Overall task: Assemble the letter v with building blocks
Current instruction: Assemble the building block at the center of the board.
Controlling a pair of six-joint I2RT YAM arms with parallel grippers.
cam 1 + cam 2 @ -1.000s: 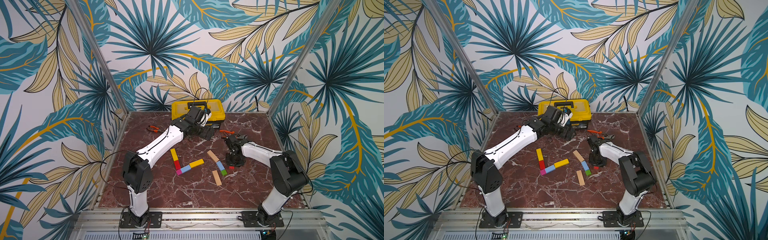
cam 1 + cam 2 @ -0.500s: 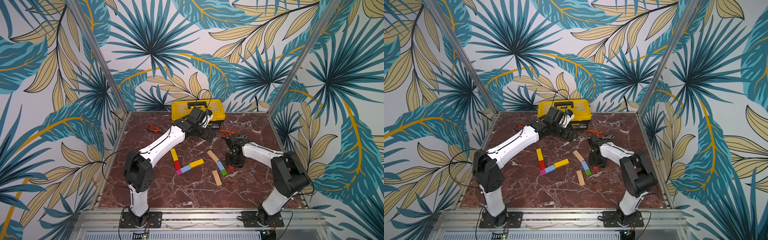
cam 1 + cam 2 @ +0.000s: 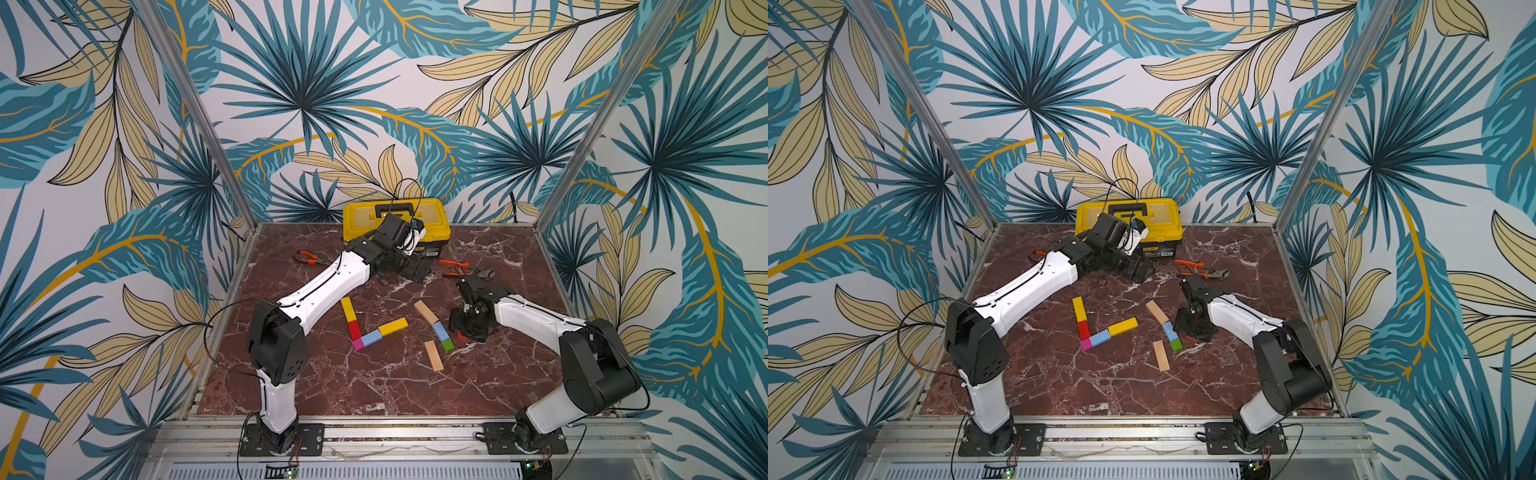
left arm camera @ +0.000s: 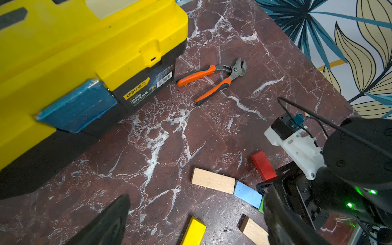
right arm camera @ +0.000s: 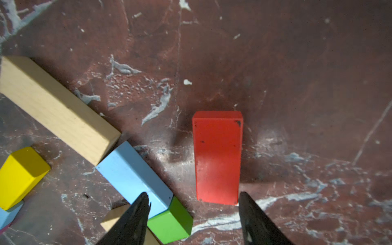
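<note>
Where leaf-print walls [image 3: 291,83] enclose, red marble tabletop [image 3: 374,386] bears blocks [image 3: 392,326], toolbox [image 3: 434,218].

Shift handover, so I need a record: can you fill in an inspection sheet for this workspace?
Surface: marbled red-brown tabletop, nothing spilled seen.
Job's things: ten blocks lying flat; five meet at the magenta cube, four by the green cube, red block apart.
Clutter: yellow toolbox, orange pliers, second pair.
Grippers: left gripper open, empty; right gripper open astride red block's end.
Cables: black cable arcs above toolbox; loop beside left arm.
Surroundings: leaf-print walls, metal posts.
</note>
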